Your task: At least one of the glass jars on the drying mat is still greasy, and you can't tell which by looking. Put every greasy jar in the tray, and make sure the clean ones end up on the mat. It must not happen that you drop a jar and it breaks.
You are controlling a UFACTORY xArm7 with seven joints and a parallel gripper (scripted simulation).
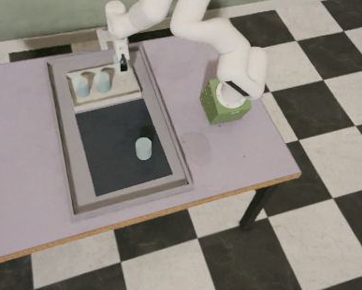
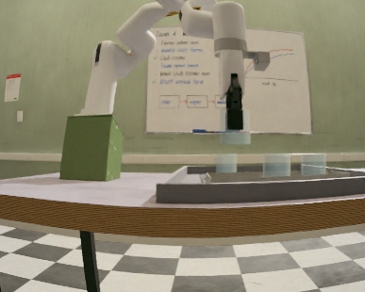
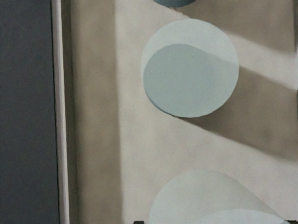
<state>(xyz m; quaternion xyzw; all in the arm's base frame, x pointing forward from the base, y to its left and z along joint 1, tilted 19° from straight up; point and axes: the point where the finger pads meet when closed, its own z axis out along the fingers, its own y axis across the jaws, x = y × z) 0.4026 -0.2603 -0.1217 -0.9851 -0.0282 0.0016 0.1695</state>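
My gripper is shut on a pale glass jar and holds it in the air over the right end of the beige tray. Two more glass jars stand upright in the tray: one near the middle and one at the left end. Another jar stands on the dark drying mat. The wrist view shows the dark drying mat beside the tray.
The tray lies inside the far end of the grey frame. The arm's green base block stands on the table to the right of the frame. A faint round stain marks the table between them.
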